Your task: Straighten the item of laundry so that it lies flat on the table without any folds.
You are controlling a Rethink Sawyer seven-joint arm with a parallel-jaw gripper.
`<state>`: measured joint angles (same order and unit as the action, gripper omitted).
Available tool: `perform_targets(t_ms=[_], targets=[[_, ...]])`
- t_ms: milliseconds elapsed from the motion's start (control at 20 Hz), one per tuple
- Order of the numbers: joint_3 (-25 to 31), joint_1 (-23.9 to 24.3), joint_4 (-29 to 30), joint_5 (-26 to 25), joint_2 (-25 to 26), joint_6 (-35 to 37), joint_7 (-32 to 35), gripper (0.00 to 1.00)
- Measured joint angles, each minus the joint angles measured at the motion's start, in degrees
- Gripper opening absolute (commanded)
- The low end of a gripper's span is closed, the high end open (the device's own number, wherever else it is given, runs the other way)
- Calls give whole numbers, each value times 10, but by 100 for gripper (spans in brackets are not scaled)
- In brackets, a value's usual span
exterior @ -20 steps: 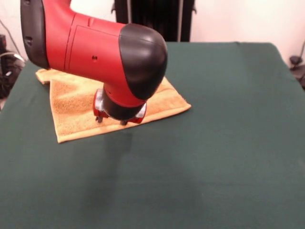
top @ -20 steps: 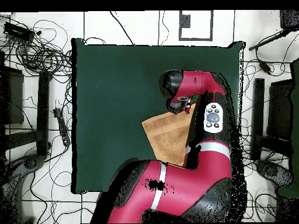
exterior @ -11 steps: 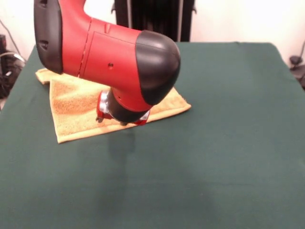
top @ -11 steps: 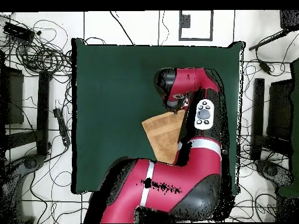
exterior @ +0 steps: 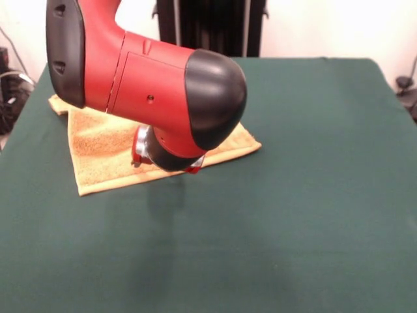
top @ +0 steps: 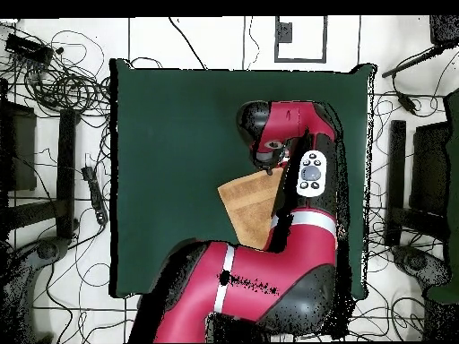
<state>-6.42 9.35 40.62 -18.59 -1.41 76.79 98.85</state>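
The small yellow-orange terry-cloth towel point(exterior: 104, 147) lies on the large table covered in plain dark green cloth point(exterior: 293, 195), toward the left side in the front view; its near hemmed edge runs straight, its right corner juts out in a point, and its far left corner looks slightly bunched; the red and black arm point(exterior: 150, 91) hangs low over it, covering much of the cloth; the gripper point(exterior: 166, 163) sits over the towel's near edge, perhaps touching it; whether it is wide, narrow or holding cloth I cannot tell.
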Motion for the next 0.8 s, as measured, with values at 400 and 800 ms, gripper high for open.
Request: perform_targets(t_ms=[400,800], targets=[[-5,-2,-22,3,13,21,3,100],[-16,-11,-43,3,25,37,25,100]])
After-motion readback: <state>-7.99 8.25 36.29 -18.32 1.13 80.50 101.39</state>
